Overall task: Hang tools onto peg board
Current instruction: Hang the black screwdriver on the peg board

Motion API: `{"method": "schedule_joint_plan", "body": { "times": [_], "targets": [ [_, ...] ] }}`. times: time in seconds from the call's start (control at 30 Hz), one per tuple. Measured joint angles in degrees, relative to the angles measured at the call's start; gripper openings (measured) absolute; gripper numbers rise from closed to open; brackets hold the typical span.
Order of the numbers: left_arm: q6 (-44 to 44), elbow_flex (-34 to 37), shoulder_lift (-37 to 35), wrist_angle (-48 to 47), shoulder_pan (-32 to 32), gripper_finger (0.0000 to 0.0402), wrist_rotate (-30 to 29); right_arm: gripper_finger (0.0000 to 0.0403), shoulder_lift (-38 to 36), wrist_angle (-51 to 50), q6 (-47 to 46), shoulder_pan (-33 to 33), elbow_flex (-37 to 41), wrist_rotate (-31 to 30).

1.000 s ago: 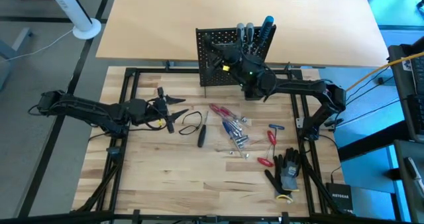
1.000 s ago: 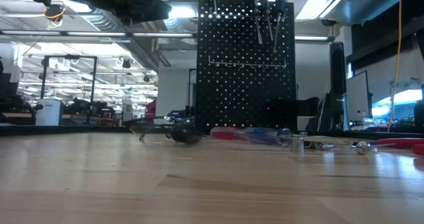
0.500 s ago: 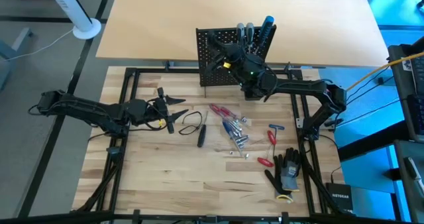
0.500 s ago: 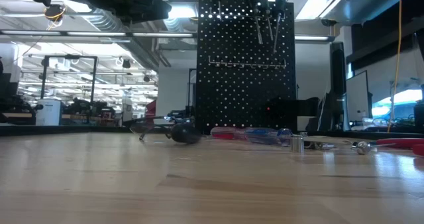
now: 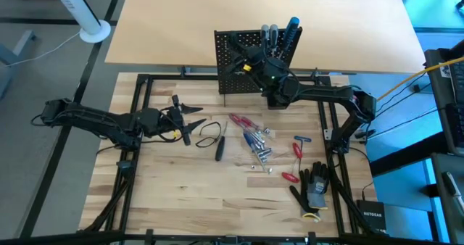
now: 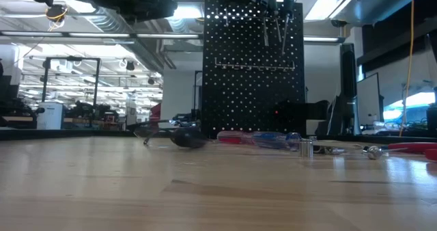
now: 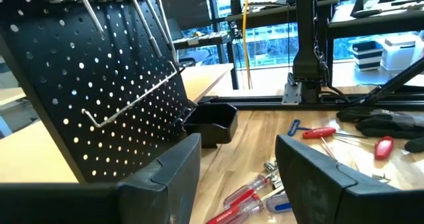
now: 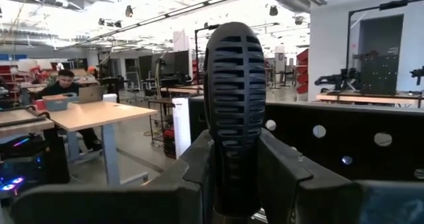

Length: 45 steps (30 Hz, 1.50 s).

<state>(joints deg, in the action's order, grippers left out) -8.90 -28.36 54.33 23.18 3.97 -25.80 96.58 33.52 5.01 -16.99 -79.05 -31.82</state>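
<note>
1. peg board (image 5: 243, 60) upright at the table's (image 5: 181, 194) 12 o'clock edge; three tools already hung along its top rim, shafts down, toward the 1 o'clock corner.
2. right tool (image 5: 254, 59) up at the board's top rim, clamped narrow on a dark ribbed screwdriver handle (image 8: 233, 105); handle upright in the right wrist view, board's holed face just behind it.
3. best kept vertical on the way down, so the shaft drops straight through the holder rather than scraping the panel; whether the shaft has found its slot cannot be told.
4. worth placing at 9 o'clock of the hung blue-handled screwdriver (image 5: 291, 32), apart from its neighbours, to avoid knocking one loose.
5. grip to be eased only once the handle seems to bear on the holder; sooner, and a fall behind the board looks likely.
6. withdrawal upward and toward 6 o'clock, clear of the wire rail (image 7: 136, 98) across the board's face.
7. left tool (image 5: 190, 120) parked at 9 o'clock near the table's middle, fingers part open, holding nothing; better left idle so as not to jog the board.
8. remaining for later: red-handled screwdrivers (image 5: 245, 122) and blue-handled ones (image 5: 255, 141) loose at centre, black screwdriver (image 5: 221, 145) at their 9 o'clock, black gloves (image 5: 314, 188) at 4 o'clock.
</note>
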Motion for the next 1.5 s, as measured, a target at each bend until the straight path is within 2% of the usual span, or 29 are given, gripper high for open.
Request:
{"method": "schedule_joint_plan", "body": {
  "times": [0.67, 0.87, 1.13, 1.33, 1.5],
  "targets": [
    [-0.1, 0.0, 0.0, 0.0, 0.0, 0.0184, 0.0, 0.0087, 0.0, -2.8, 1.2, 0.2, -0.1, -1.7],
    [-0.4, 0.0, 0.0, 0.0, 0.0, 0.0184, 0.0, 0.0087, -0.6, 0.5, 5.4, 3.7, 0.2, -2.7],
    [0.0, 0.0, 0.0, 0.5, 0.0, 0.0184, 0.0, 0.0087, -2.8, 0.2, 8.0, 8.2, 0.1, -3.0],
    [2.0, 0.0, 0.0, 6.8, 0.9, 0.0184, 0.0, 0.0087, -3.1, -3.3, 6.6, 14.7, 0.1, 1.8],
    [2.3, -1.6, 0.6, 6.5, 2.6, 0.0184, 0.0, 0.0087, -2.6, -4.2, 4.4, 19.8, 0.1, 4.9]
  ]
}}
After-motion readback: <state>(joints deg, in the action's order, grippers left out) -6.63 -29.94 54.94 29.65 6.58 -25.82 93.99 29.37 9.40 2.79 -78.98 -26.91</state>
